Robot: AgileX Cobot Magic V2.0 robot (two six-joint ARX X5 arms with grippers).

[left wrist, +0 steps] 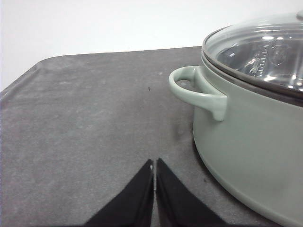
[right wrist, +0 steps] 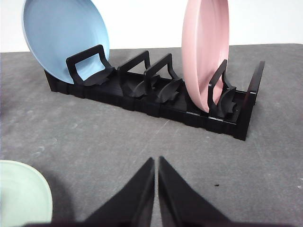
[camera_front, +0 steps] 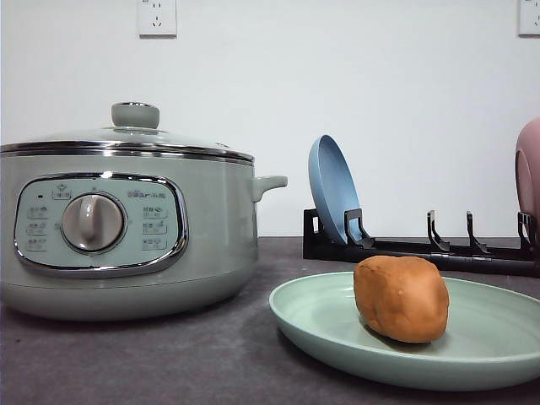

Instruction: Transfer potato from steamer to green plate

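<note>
The orange-brown potato [camera_front: 402,298] lies on the pale green plate [camera_front: 489,350] at the front right of the table. The sage-green steamer [camera_front: 126,232] stands at the left with its glass lid on, dial facing forward. In the left wrist view the steamer [left wrist: 251,142] is close by, its side handle [left wrist: 196,92] toward the left gripper [left wrist: 155,165], which is shut and empty over the dark mat. The right gripper [right wrist: 156,163] is shut and empty above the mat, with the green plate's edge [right wrist: 21,194] to one side.
A black dish rack [camera_front: 422,245] stands behind the green plate, holding a blue plate [camera_front: 333,190] and a pink plate [camera_front: 529,169] upright. The rack [right wrist: 156,94] lies ahead of the right gripper. A white wall is at the back.
</note>
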